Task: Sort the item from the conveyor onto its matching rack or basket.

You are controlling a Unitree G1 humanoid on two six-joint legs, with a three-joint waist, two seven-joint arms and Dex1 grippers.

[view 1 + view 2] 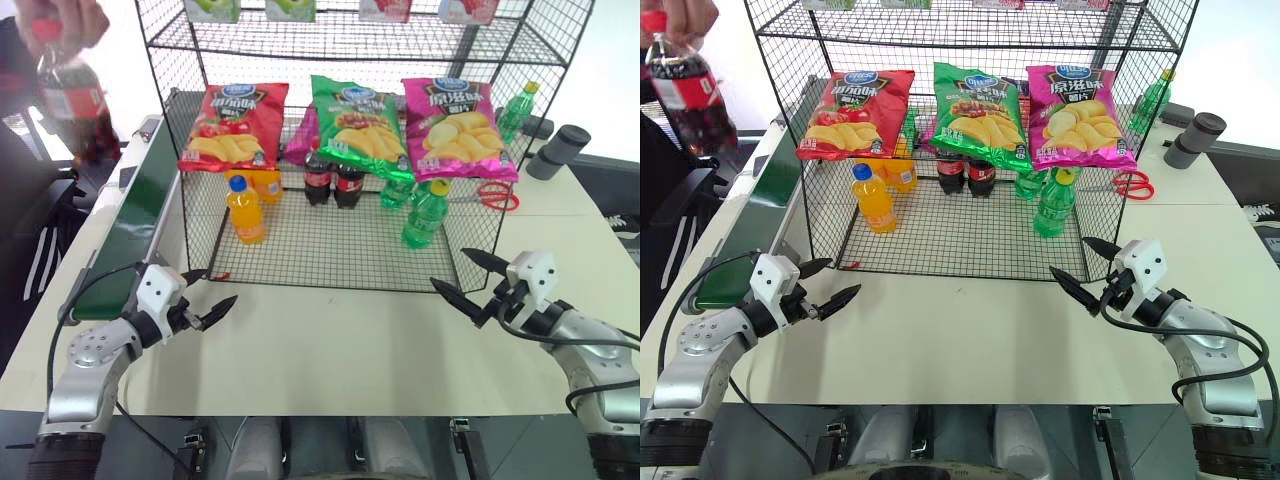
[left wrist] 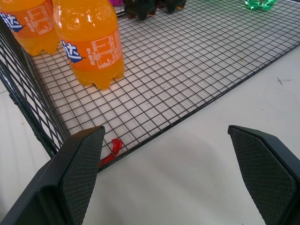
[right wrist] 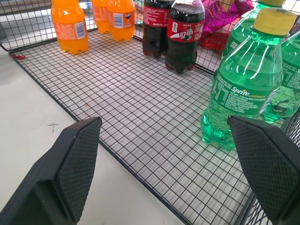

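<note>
A person's hand (image 1: pixel 66 18) holds the item, a cola bottle (image 1: pixel 72 98) with a red label, in the air above the far end of the green conveyor (image 1: pixel 135 215) at the left. The black wire basket (image 1: pixel 330 252) stands on the table ahead of me, its front edge facing my hands. My left gripper (image 1: pixel 220 286) hovers open over the table near the basket's front left corner, with nothing between its fingers (image 2: pixel 82 164). Level with the front right corner, my right gripper (image 1: pixel 449 267) is also open and empty, its fingers (image 3: pixel 77 159) pointing into the basket.
Inside the basket stand orange soda bottles (image 1: pixel 245 210), two cola bottles (image 1: pixel 333 180) and green bottles (image 1: pixel 425 215). Three chip bags (image 1: pixel 350 125) hang below the shelf above. Red scissors (image 1: pixel 495 195) and a grey cylinder (image 1: pixel 560 150) lie at the right.
</note>
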